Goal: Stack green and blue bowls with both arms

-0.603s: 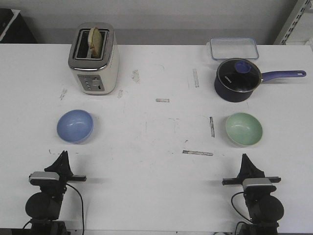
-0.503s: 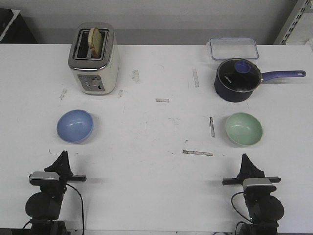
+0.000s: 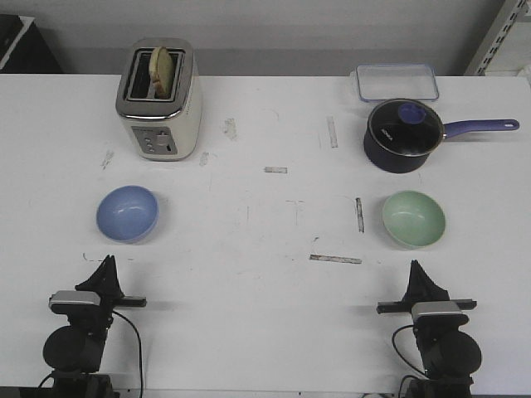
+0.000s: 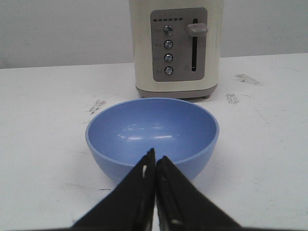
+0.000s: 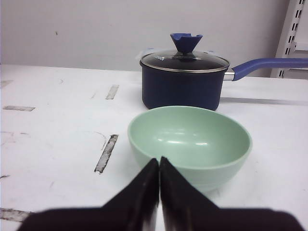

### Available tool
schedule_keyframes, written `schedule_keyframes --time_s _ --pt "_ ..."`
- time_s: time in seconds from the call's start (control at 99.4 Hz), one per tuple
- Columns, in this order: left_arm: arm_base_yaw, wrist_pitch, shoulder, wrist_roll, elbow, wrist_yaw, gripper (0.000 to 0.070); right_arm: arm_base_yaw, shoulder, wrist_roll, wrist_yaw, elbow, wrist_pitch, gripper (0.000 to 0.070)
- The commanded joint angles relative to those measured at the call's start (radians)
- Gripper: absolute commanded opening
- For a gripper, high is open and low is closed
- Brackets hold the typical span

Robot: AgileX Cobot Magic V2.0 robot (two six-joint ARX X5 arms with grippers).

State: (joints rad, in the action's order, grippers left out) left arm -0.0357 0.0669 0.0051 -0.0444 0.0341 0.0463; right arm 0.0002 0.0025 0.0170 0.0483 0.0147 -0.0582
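With both grippers, left [image 4: 155, 161] and right [image 5: 159, 163], pinched closed and empty, I should spread each before reaching the blue bowl [image 3: 127, 213] left of centre and green bowl [image 3: 413, 219] at right.

Smooth semi-gloss bowls [image 3: 127, 213]; scuffed matt white table [image 3: 265, 282].

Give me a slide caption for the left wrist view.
Closed left gripper aimed at the empty blue bowl, with the cream toaster standing behind it on the white table.
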Motion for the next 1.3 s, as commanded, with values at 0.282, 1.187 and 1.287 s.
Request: schedule_keyframes --time_s 0.282,1.187,1.287 --pt "0.001 0.016 -0.001 0.011 -0.021 -0.003 0.0002 0.0 -0.002 -0.016 -0.003 -0.002 0.014 0.0" --pt "0.001 0.016 -0.001 0.011 -0.021 -0.003 0.0002 -0.001 0.702 0.014 -0.172 1.022 -0.39 0.0004" --pt "0.001 0.017 -0.001 0.011 -0.021 -0.003 0.0002 -0.008 0.873 0.021 -0.155 1.17 -0.557 0.0146"
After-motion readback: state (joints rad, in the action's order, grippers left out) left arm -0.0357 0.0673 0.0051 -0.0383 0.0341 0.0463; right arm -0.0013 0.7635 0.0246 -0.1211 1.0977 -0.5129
